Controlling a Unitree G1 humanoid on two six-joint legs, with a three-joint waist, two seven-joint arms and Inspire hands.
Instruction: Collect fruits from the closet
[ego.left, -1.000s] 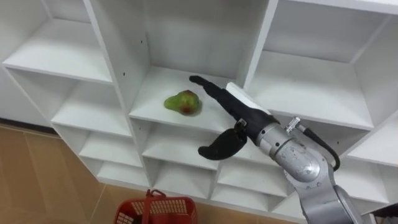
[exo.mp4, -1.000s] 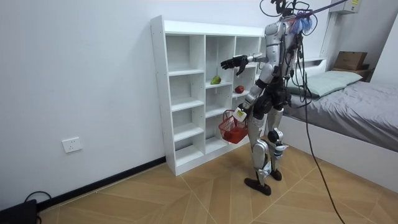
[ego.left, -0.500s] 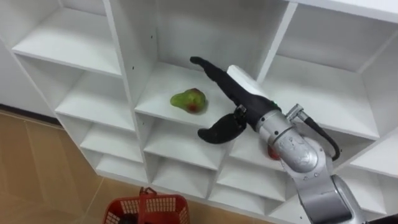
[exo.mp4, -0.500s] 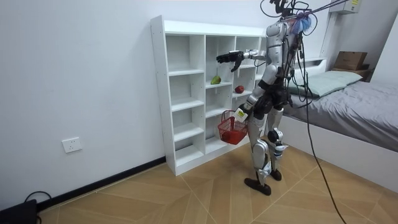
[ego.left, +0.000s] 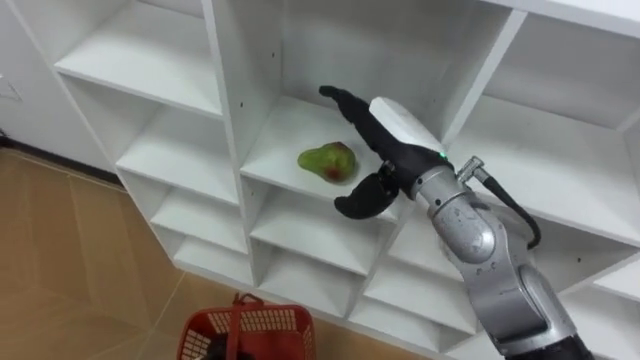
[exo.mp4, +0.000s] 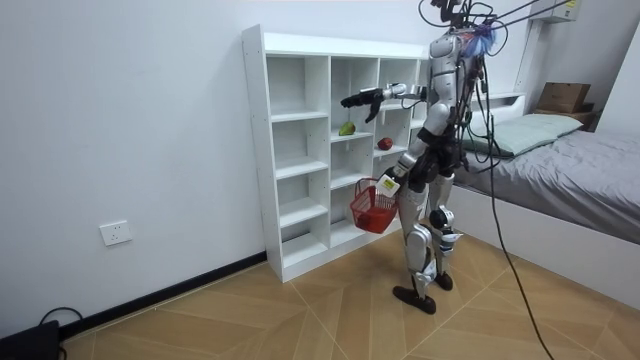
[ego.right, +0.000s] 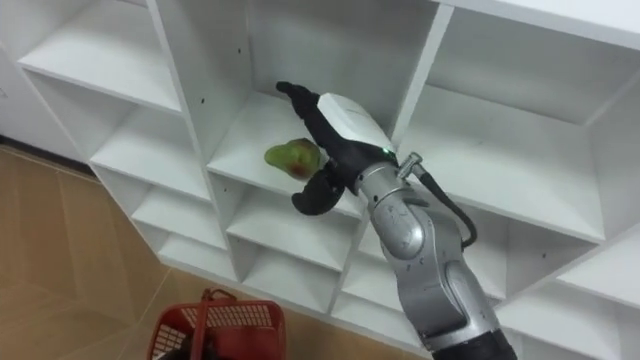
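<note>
Our right hand (ego.left: 400, 126) is hovering spread, fingers straight and thumb wide apart, just beside the pear (ego.left: 328, 161) on a middle shelf of the closet (ego.left: 232, 100), ready to cup it, while our left hand (exo.mp4: 392, 183) is gripping the red basket (exo.mp4: 374, 210) low to receive it.

Silver-grey jointed arm — black-fingered right hand (ego.left: 392, 140) with white back plate, a black cable loop at the wrist
</note>
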